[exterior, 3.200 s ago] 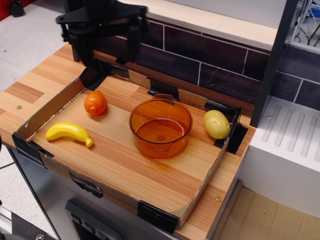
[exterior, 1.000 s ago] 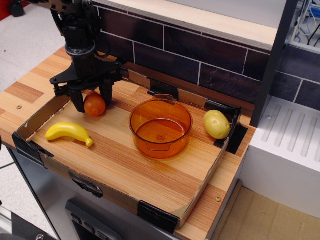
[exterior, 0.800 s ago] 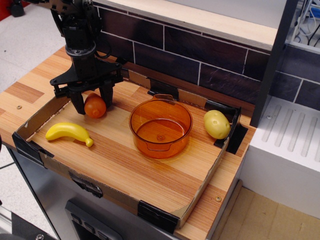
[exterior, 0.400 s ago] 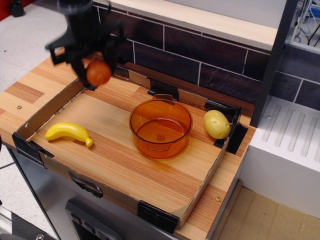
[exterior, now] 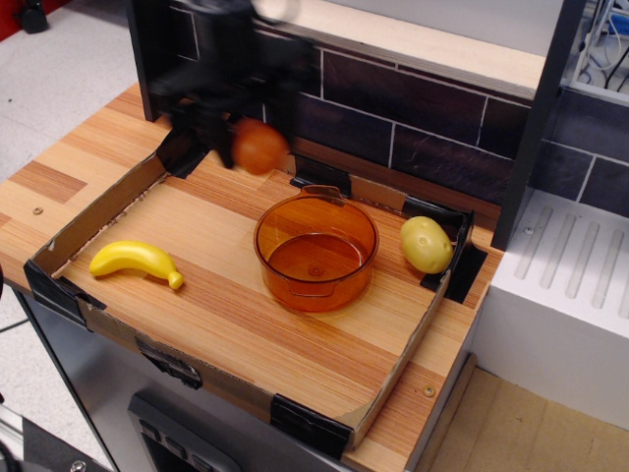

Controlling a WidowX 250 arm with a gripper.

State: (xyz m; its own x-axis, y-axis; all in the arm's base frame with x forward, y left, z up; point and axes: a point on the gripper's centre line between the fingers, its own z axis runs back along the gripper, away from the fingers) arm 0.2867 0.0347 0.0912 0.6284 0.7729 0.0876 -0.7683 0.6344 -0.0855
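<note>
Orange point(exterior: 258, 146), round and motion-blurred, hung clenched in the blurred black gripper's point(exterior: 236, 118) jaws above the translucent amber pot point(exterior: 315, 250).

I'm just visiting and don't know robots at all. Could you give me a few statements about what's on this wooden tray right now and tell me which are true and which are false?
1. The gripper holds the orange fruit in the air. True, though the picture is blurred there.
2. The banana lies inside the orange bowl. False: it lies on the tray, to the left of the bowl.
3. The orange bowl has nothing in it. True.
4. The yellow-green fruit sits at the tray's front left corner. False: it sits by the far right corner, right of the bowl.
5. The orange fruit rests on the tray floor. False: it is lifted above it.
</note>
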